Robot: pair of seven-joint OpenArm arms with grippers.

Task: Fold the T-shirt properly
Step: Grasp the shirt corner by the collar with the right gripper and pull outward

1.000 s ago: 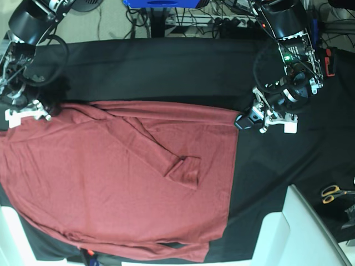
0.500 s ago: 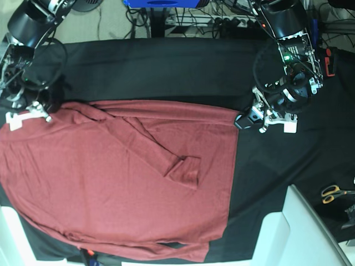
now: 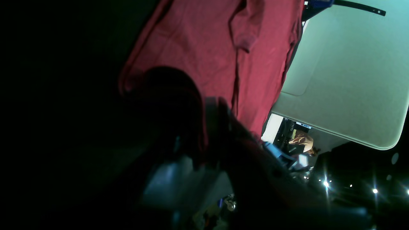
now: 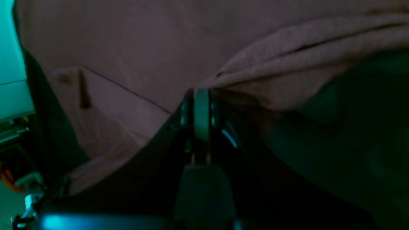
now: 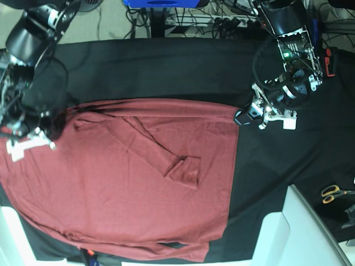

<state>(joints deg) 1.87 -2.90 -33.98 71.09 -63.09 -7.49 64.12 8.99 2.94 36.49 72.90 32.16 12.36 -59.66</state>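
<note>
Grasping looks like the step in hand: left gripper (image 5: 242, 117) at three o'clock and right gripper (image 5: 54, 123) at nine o'clock pinch the spread T-shirt (image 5: 122, 188), which probably next needs lifting together toward six o'clock.

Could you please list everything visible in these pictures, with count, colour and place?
T-shirt: one, brick red, spread flat over the table's middle and the base view's left, one sleeve folded across its front.
Table cover: one, black, under the shirt.
Scissors: one pair, yellow handles, base view's right edge.
White panels: pale, at the lower corners of the base view.
Cables: several, dark, on the floor beyond the table.
Left end effector: one, shut on the shirt's corner at the base view's right.
Right end effector: one, shut on the shirt's bunched edge at the base view's left.
</note>
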